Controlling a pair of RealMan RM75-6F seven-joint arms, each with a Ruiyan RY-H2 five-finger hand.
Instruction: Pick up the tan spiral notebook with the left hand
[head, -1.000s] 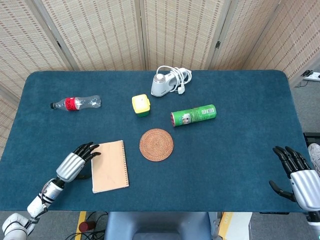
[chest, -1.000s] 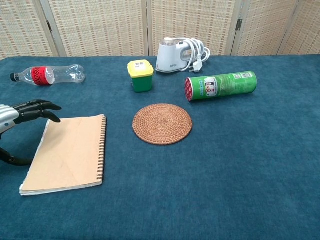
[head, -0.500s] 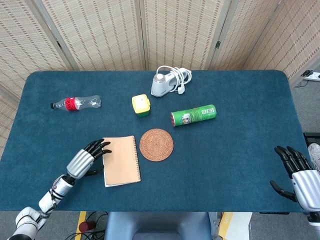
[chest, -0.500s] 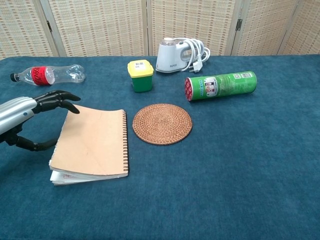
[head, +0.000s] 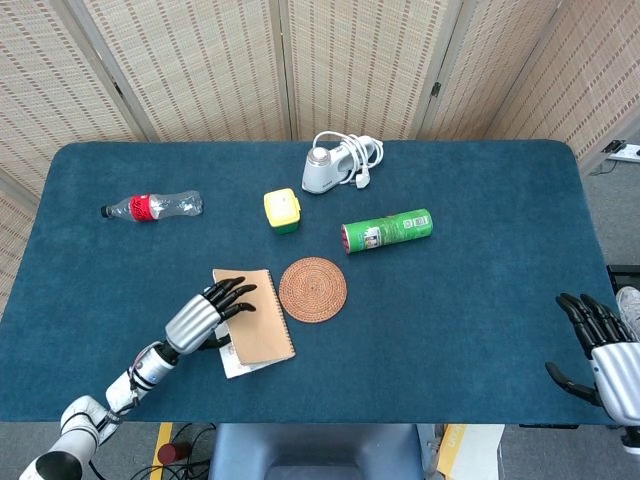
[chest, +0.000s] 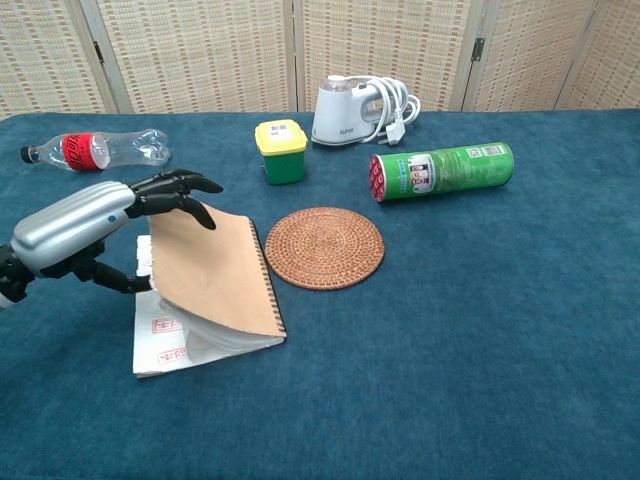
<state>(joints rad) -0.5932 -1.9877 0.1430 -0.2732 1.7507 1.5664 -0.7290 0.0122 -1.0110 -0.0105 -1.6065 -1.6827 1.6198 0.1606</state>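
Note:
The tan spiral notebook (head: 264, 326) (chest: 222, 278) lies left of centre near the table's front, its spiral side next to the woven coaster. It is tilted: the left edge is raised and its white lower pages sag to the cloth. My left hand (head: 205, 313) (chest: 92, 220) grips that raised left edge, with dark fingers (chest: 175, 188) over the cover and the thumb underneath. My right hand (head: 602, 350) hangs off the table's front right corner with its fingers spread and nothing in it; only the head view shows it.
A round woven coaster (head: 313, 289) (chest: 324, 247) sits just right of the notebook. Behind it are a yellow-lidded green pot (head: 282, 210), a lying green can (head: 387, 230), a white appliance with cord (head: 335, 165) and a plastic bottle (head: 150, 206) far left.
My left hand has slid the notebook right, up to the coaster, and raised its left edge. The cover now tilts and the lower pages hang loose. My right hand has barely shifted.

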